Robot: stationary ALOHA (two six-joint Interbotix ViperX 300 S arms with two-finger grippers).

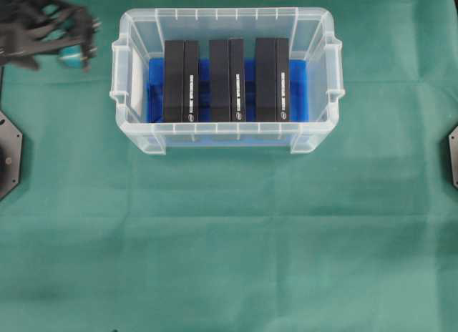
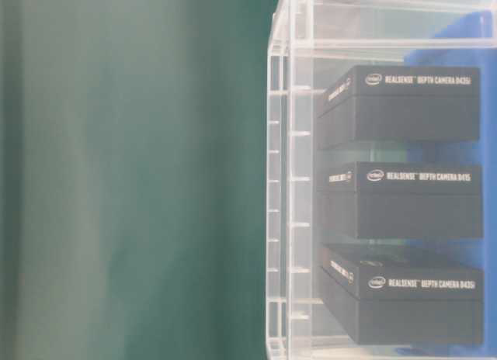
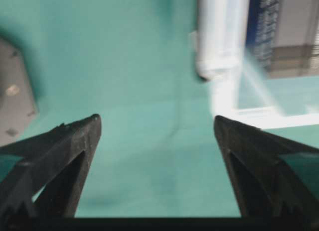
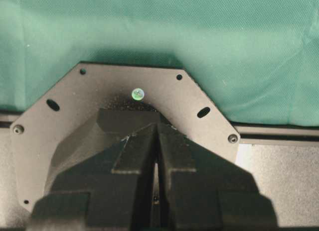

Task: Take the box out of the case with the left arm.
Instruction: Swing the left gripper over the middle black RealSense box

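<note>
While outside the case point(image 1: 136, 38), the left claw point(image 1: 75, 49) hangs spread wide.

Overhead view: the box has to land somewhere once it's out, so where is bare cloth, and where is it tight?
The green cloth in front of the case is bare across its whole width. A narrower bare strip lies right of the case. Crowded: inside the case, three black boxes stand side by side with slim blue gaps; the left gripper, jaws open, hovers off its upper-left corner.
</note>
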